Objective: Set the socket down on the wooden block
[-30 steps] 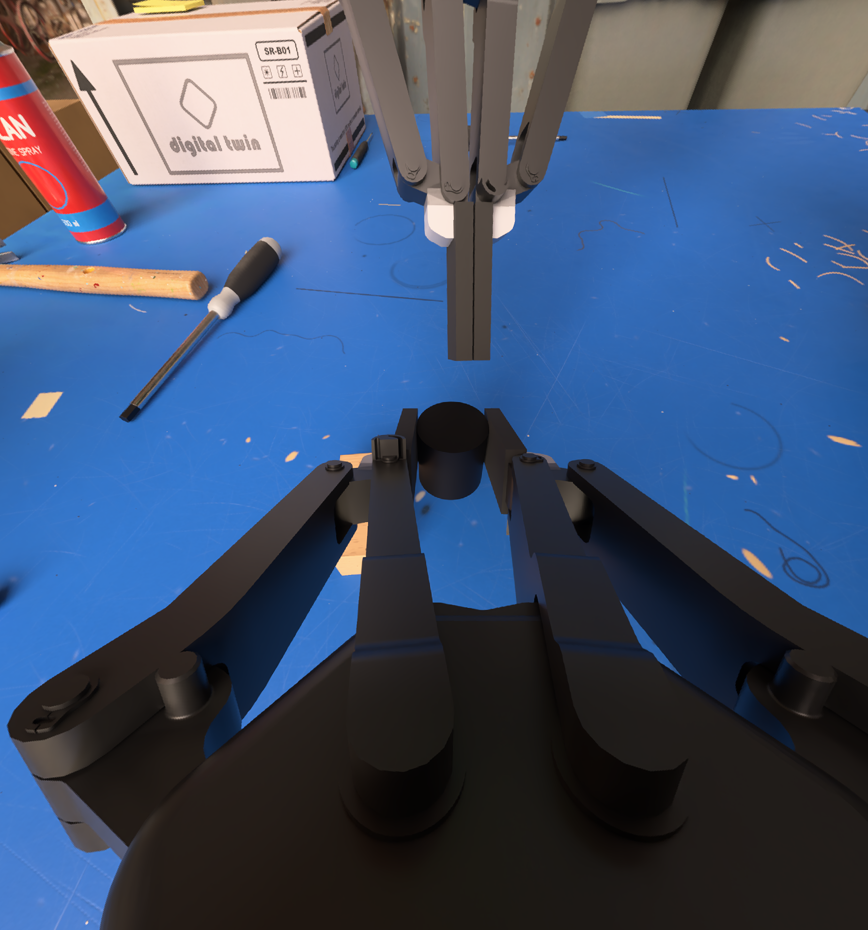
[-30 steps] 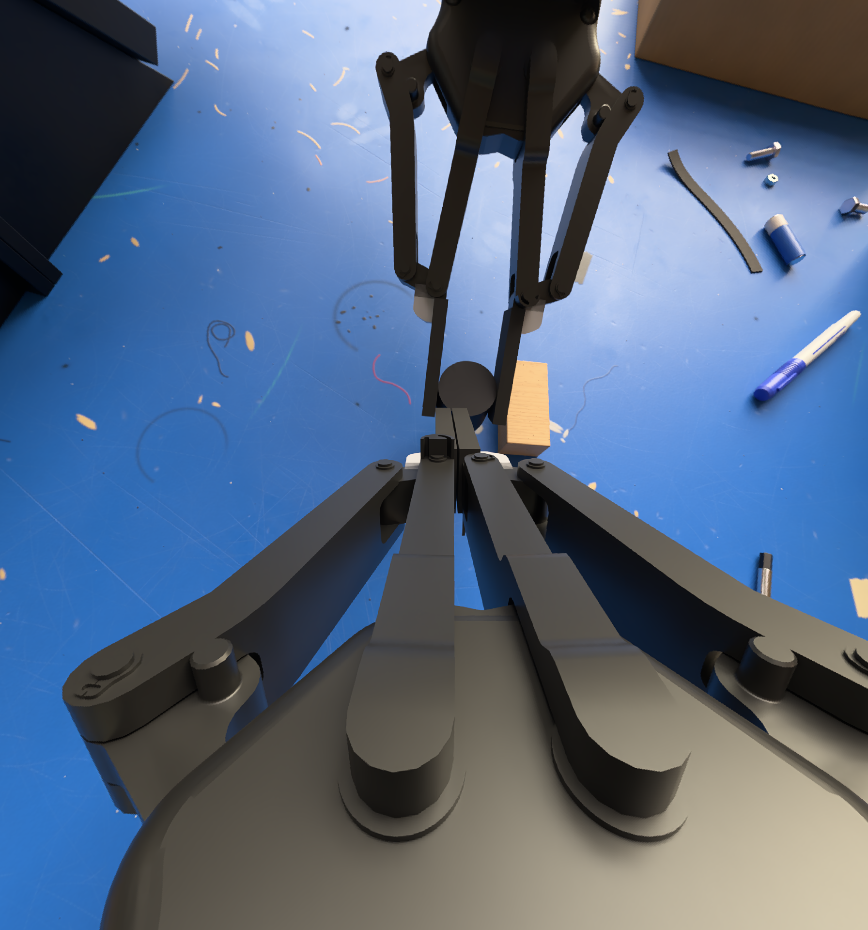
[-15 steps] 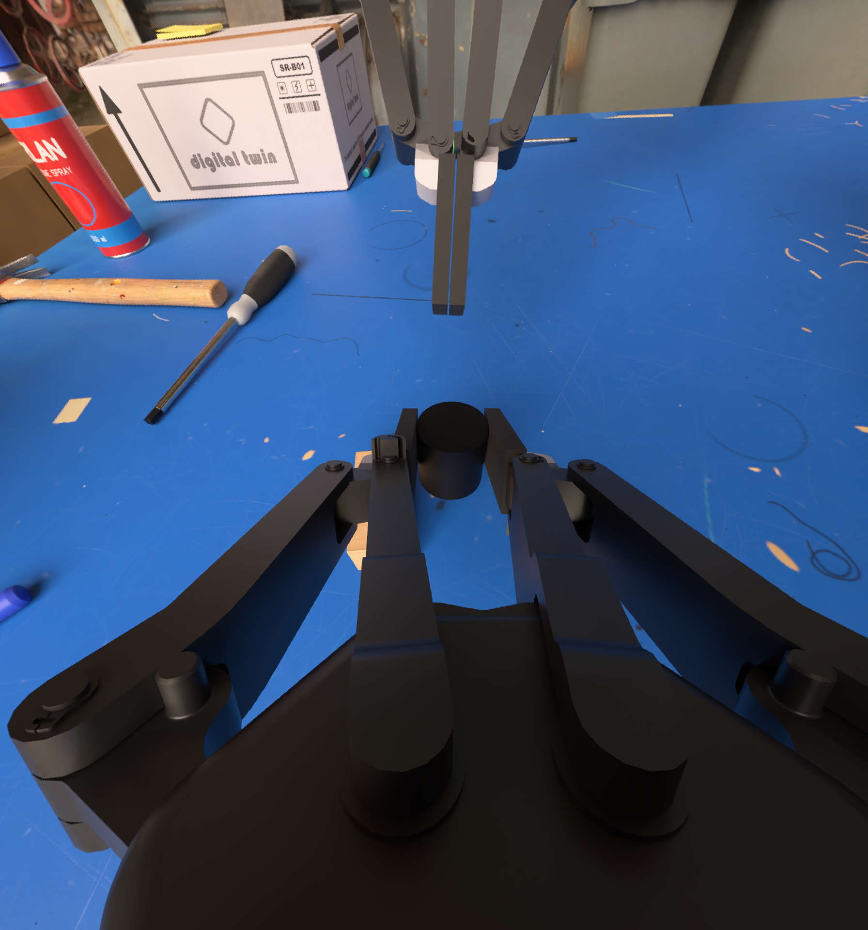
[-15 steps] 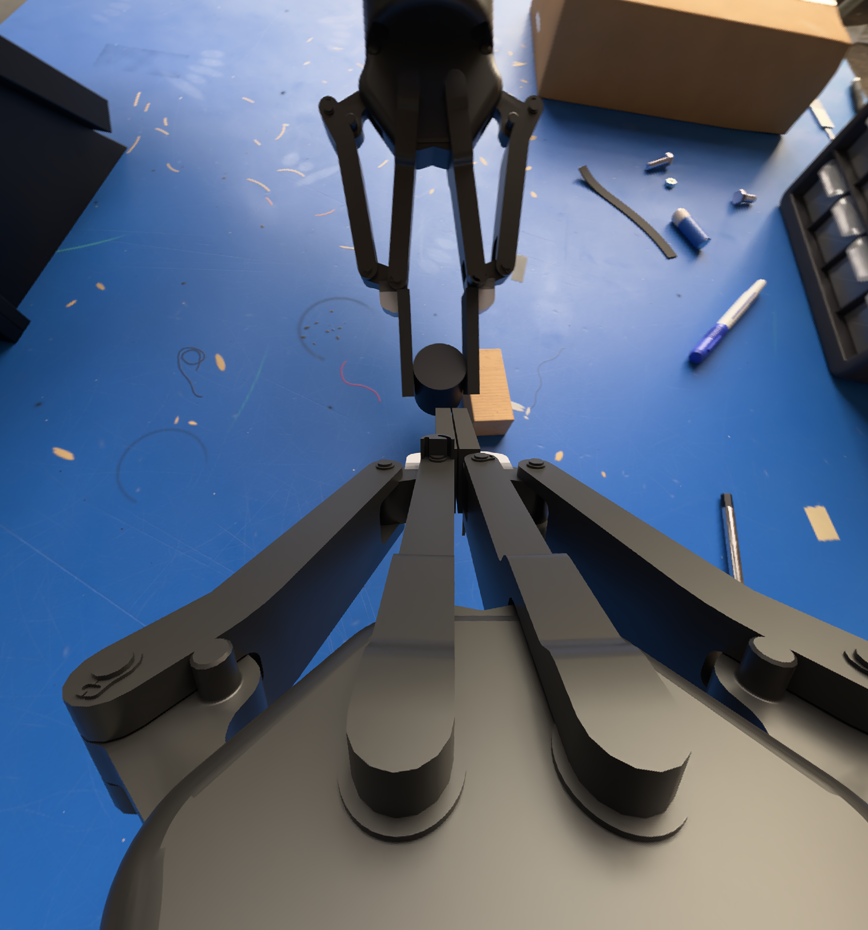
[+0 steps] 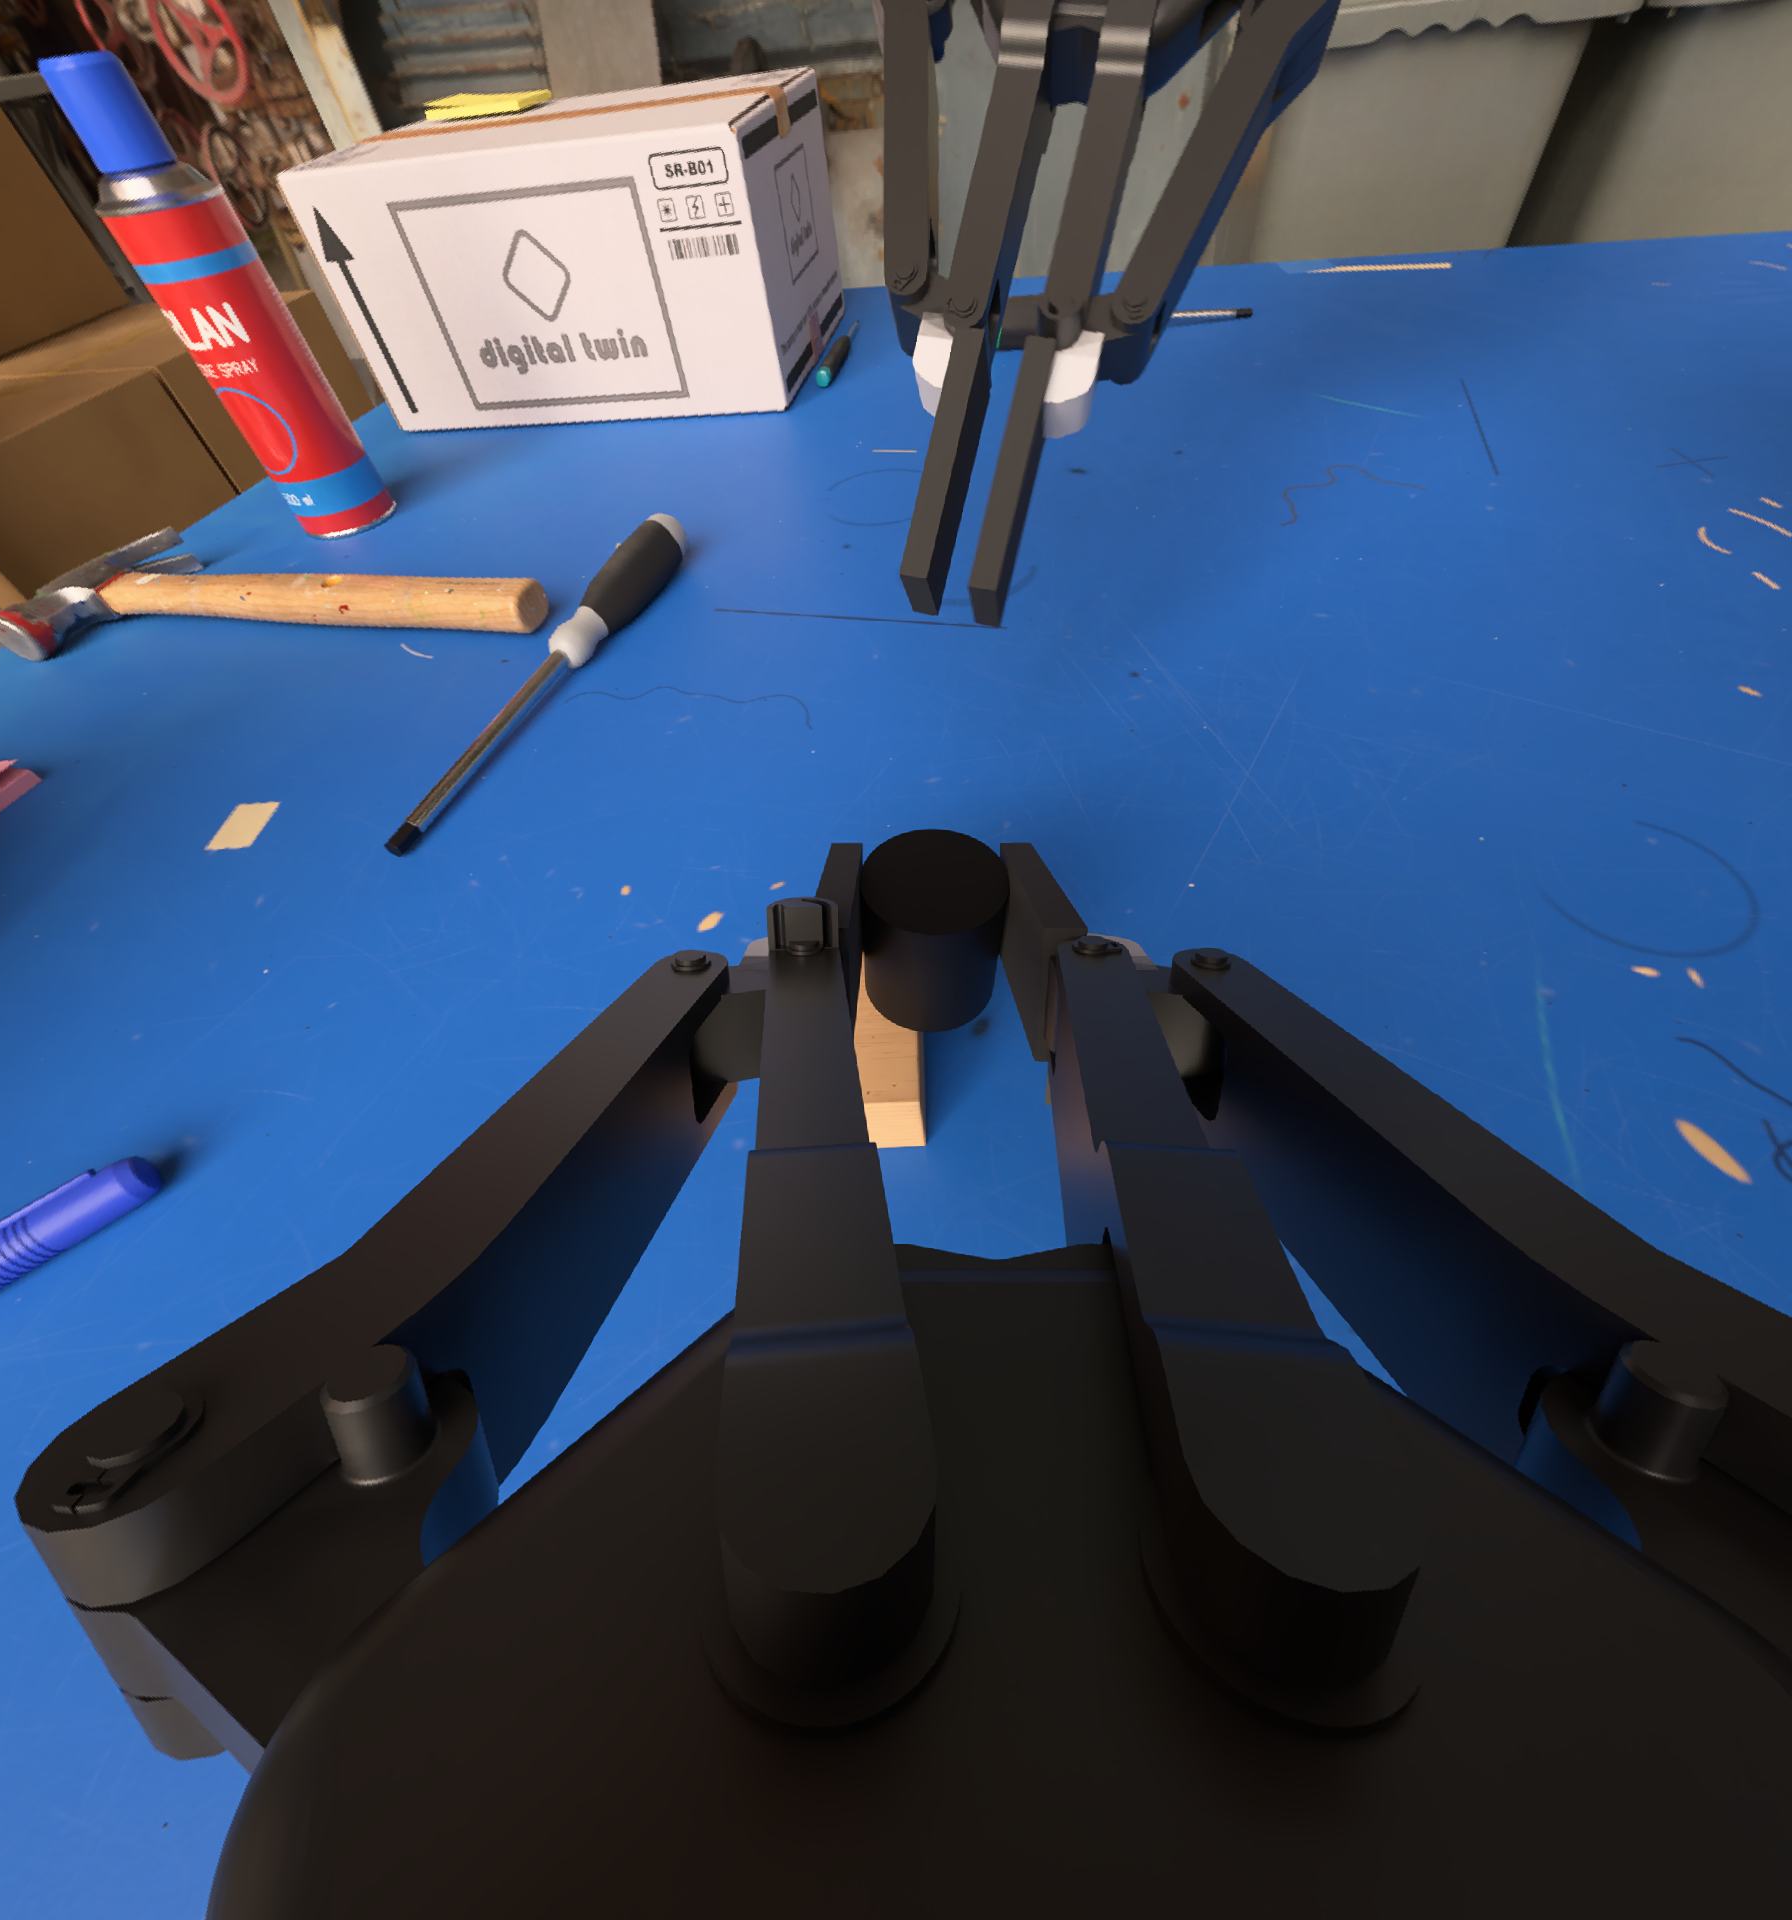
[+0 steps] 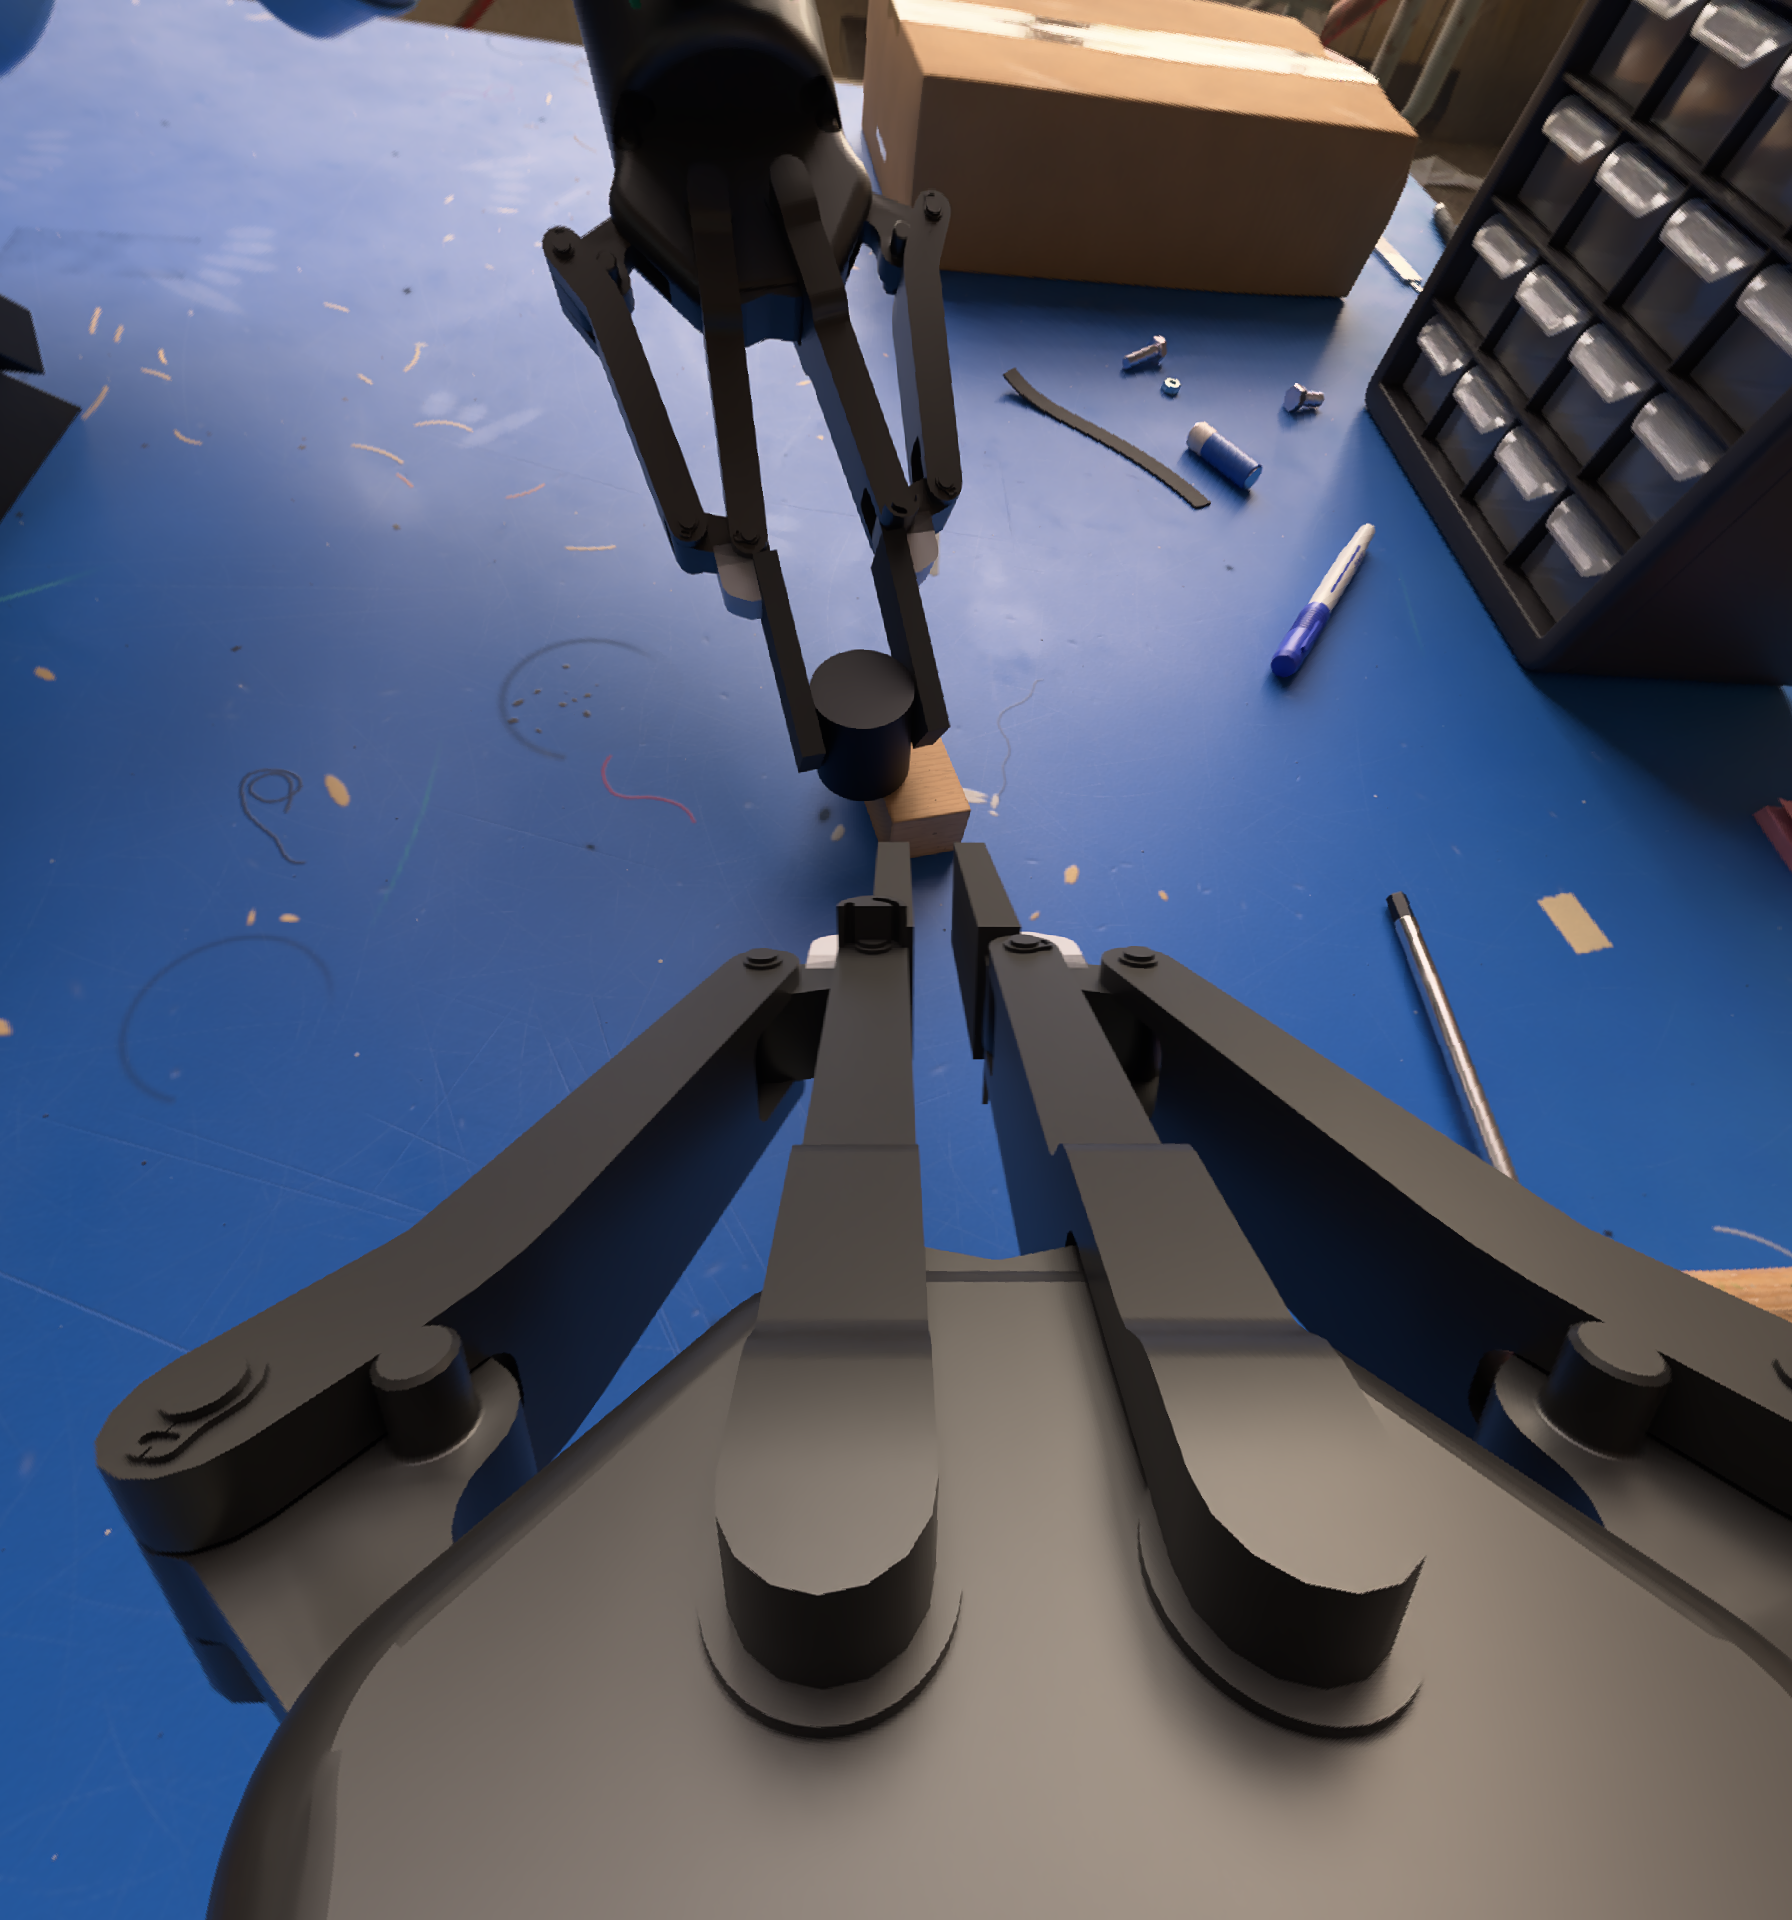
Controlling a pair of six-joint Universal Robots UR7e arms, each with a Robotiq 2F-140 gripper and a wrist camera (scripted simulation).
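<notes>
My left gripper (image 5: 931, 862) is shut on the socket (image 5: 931, 930), a short black cylinder held upright between its fingers. The wooden block (image 5: 892, 1086) lies on the blue table just beneath the socket, under its left part. In the right wrist view the socket (image 6: 861, 717) hangs over the far end of the block (image 6: 928, 810); I cannot tell whether they touch. My right gripper (image 6: 931, 857) is empty, its fingers a little apart, just short of the block's near end. It also shows in the left wrist view (image 5: 959, 613), raised off the table.
A white box (image 5: 559, 260), spray can (image 5: 237, 332), hammer (image 5: 279, 597) and screwdriver (image 5: 549, 665) lie beyond on the left. A brown box (image 6: 1131, 156), drawer organiser (image 6: 1650, 364) and blue marker (image 6: 1318, 603) are also on the table.
My right gripper has drawn back and up from the socket, and its fingers have parted slightly. My left gripper has carried the socket over the wooden block.
</notes>
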